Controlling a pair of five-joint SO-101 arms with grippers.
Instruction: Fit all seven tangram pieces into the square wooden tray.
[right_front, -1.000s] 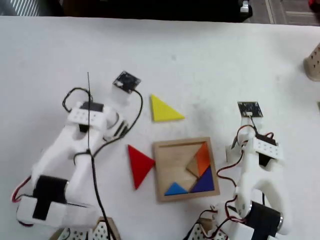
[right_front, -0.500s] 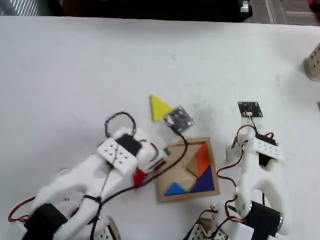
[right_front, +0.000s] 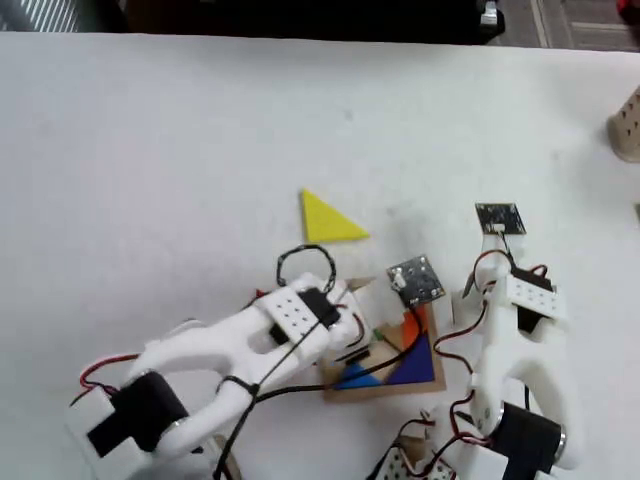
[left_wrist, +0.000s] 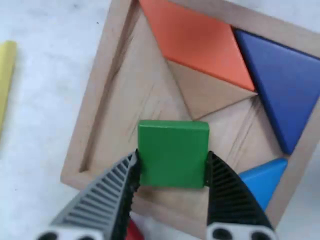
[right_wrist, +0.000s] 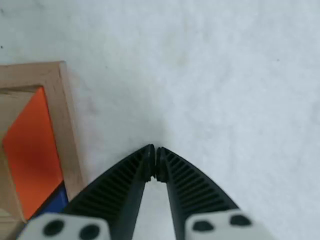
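My left gripper (left_wrist: 171, 162) is shut on a green square piece (left_wrist: 173, 152), held over the square wooden tray (left_wrist: 100, 95). In the tray lie an orange parallelogram (left_wrist: 192, 37), a dark blue triangle (left_wrist: 280, 85), a light blue triangle (left_wrist: 262, 179) and a wood-coloured triangle (left_wrist: 207, 90). From above, the left arm (right_front: 290, 325) covers the tray's left half (right_front: 380, 385). A yellow triangle (right_front: 325, 218) lies on the table beyond the tray. A sliver of the red piece (left_wrist: 132, 232) shows below the fingers. My right gripper (right_wrist: 154, 165) is shut and empty, just off the tray's right edge (right_wrist: 70, 125).
The right arm (right_front: 515, 330) stands to the right of the tray. A perforated wooden object (right_front: 628, 125) sits at the far right edge of the white table (right_front: 150, 130). Cables trail from both arms near the front edge.
The left arm has swung right from the table's left side to over the tray, carrying the green square. It now hides the red triangle. The right arm has not moved.
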